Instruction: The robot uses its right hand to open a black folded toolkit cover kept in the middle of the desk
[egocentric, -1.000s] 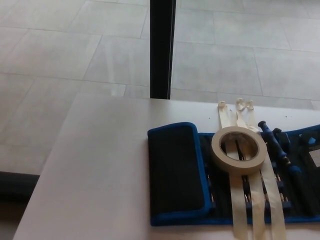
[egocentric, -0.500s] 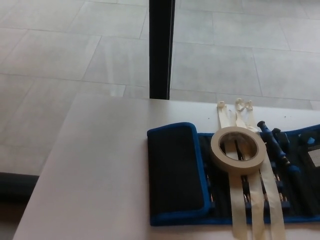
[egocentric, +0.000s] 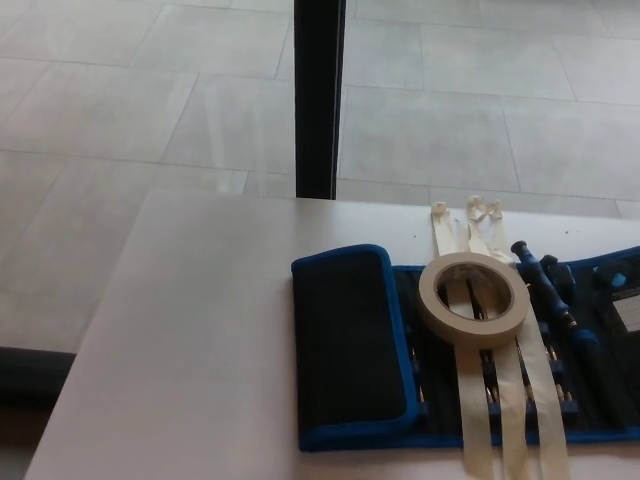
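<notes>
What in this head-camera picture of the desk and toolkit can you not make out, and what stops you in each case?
- Toolkit: its right end is cut off by the picture's right edge.
- Bits under the tape roll and tape strips: partly covered and too small to identify.
- Screwdriver: tip blurred.
- Both robot hands: out of the head view.
- Desk: near edge cut off at the bottom.

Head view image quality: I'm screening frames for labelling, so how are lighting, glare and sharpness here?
Head view: soft, even daylight with no hard shadows; the white desk looks washed out with mild glare; the toolkit cover is dark and shows little detail; the tape roll is fairly sharp, though the picture is slightly soft overall.
</notes>
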